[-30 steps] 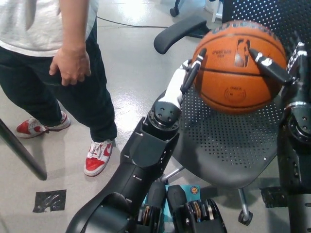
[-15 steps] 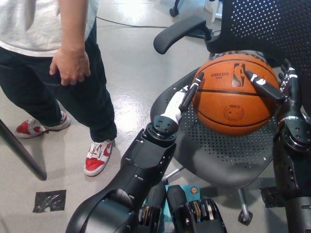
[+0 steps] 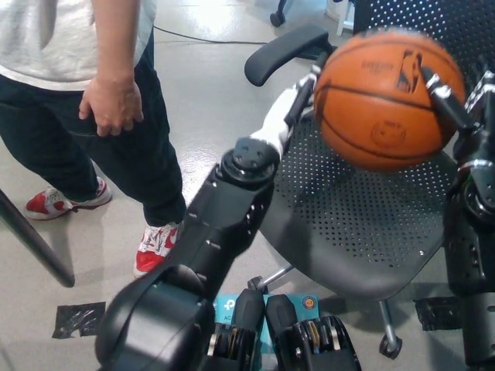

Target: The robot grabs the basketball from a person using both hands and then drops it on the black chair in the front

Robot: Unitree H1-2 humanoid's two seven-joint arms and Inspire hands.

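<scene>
The orange basketball (image 3: 387, 97) hangs above the seat of the black mesh chair (image 3: 348, 232), slightly blurred. It is pressed between my two hands. My white left hand (image 3: 290, 108) lies against its left side, and my black right hand (image 3: 456, 108) against its right side, with one finger across the ball's upper right. The ball does not touch the seat.
A person stands at the left in dark trousers, one hand (image 3: 112, 104) hanging at the hip, red and white shoes (image 3: 158, 247) on the floor. The chair's armrest (image 3: 282, 54) and backrest (image 3: 464, 27) lie just behind the ball. A dark bar (image 3: 31, 239) crosses the lower left.
The ball and both hands dropped towards the seat half a second ago and have now come up again. My left forearm is raised higher. The person has not moved.
</scene>
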